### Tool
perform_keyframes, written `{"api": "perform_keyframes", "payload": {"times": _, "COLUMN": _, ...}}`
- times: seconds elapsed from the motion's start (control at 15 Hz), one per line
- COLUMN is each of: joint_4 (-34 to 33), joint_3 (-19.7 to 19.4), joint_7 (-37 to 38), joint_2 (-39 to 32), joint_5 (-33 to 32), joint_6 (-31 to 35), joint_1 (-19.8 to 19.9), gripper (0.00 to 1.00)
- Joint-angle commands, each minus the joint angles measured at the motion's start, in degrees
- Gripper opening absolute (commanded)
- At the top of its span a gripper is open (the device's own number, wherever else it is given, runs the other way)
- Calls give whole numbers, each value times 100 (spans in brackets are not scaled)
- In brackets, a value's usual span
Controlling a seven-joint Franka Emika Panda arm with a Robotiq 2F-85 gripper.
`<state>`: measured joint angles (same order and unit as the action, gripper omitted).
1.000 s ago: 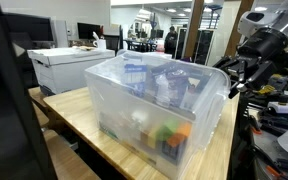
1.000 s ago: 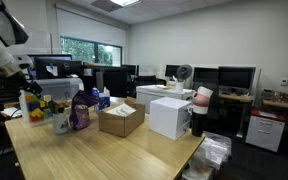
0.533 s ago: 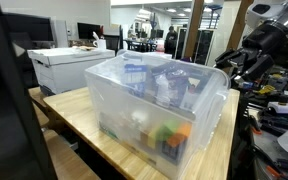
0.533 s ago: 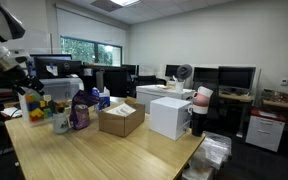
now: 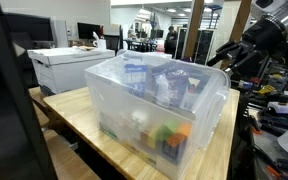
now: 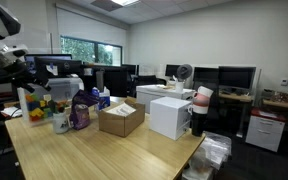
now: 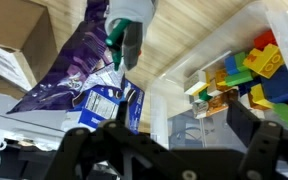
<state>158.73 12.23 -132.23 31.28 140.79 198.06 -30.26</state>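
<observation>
In the wrist view, a brown cardboard box lies at the far left. Next come a crinkled purple foil bag, a white cup with green and dark markers in it, and a blue-and-white printed carton just beside the bag. Right of these stands the clear plastic storage bin, with bright toy building blocks heaped inside. The claw hangs above all this, its two dark fingers spread wide with nothing between them. The bin's left wall sits below the gap, and the blocks lie towards the right finger.

In an exterior view, the bin fills the near part of the light wooden table. The claw hovers at the bin's far right corner, above the rim and apart from it. In an exterior view, the claw shows at the far left, above the bin. The purple foil bag, the cardboard box and a white rectangular box are ranged to the right.
</observation>
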Motion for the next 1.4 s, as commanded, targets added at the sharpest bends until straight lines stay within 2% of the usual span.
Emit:
{"api": "perform_keyframes", "payload": {"times": 0.0, "joint_4": -184, "joint_3": 923, "joint_7": -66, "joint_2": -113, "joint_5": 219, "joint_6": -3, "joint_1": 968, "gripper": 100}}
{"api": "perform_keyframes", "payload": {"times": 0.2, "joint_4": -376, "joint_3": 1556, "joint_7": -128, "joint_2": -255, "joint_5": 295, "joint_6": -9, "joint_1": 1729, "gripper": 100}}
{"api": "perform_keyframes", "payload": {"times": 0.47, "joint_4": -630, "joint_3": 2536, "joint_7": -308, "joint_2": -684, "joint_5": 467, "joint_6": -12, "joint_1": 3093, "gripper": 100}}
{"api": "perform_keyframes", "payload": {"times": 0.87, "joint_4": -676, "joint_3": 4014, "joint_7": -562, "joint_2": -916, "joint_5": 707, "joint_6": -22, "joint_1": 5112, "gripper": 100}}
{"api": "perform_keyframes", "payload": {"times": 1.27, "joint_4": -714, "joint_3": 4529, "joint_7": -918, "joint_2": -1284, "joint_5": 1196, "joint_6": 31, "joint_1": 5929, "gripper": 100}}
{"api": "perform_keyframes", "payload": {"times": 1.33, "joint_4": -681, "joint_3": 4510, "joint_7": -512, "joint_2": -1458, "joint_5": 844, "joint_6": 31, "joint_1": 5872, "gripper": 100}}
